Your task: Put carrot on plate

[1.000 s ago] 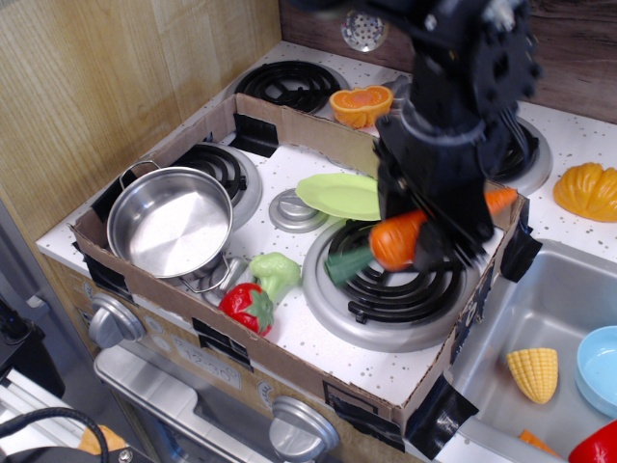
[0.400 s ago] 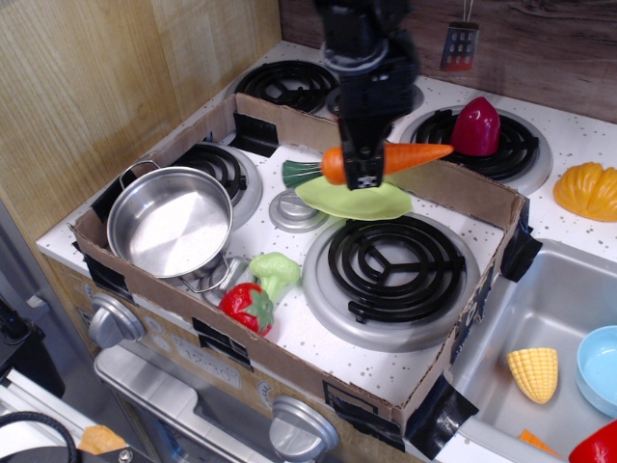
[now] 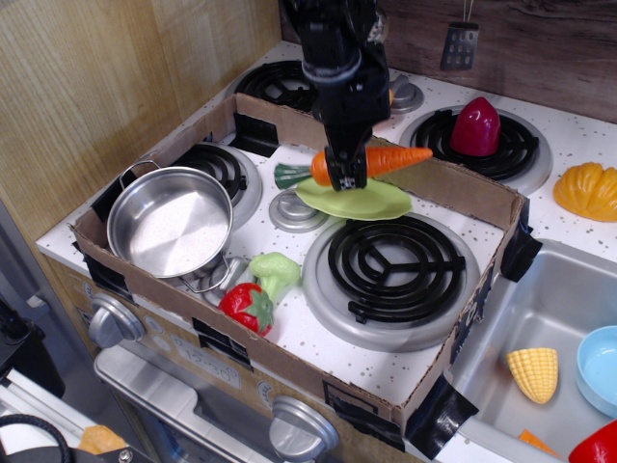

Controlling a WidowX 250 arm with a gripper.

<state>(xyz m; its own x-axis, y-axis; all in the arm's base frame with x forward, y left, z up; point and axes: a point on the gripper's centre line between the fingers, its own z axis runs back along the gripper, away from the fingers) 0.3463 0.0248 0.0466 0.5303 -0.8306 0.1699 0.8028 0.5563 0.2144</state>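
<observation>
The gripper (image 3: 345, 172) clenches the carrot (image 3: 371, 162) near its green end, just above the plate (image 3: 371, 201). It looks light, stiff and slick, so a mid-body hold seems safest.

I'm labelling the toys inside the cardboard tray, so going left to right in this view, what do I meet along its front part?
Steel pot → red strawberry → lumpy green vegetable → large black coil burner.
</observation>
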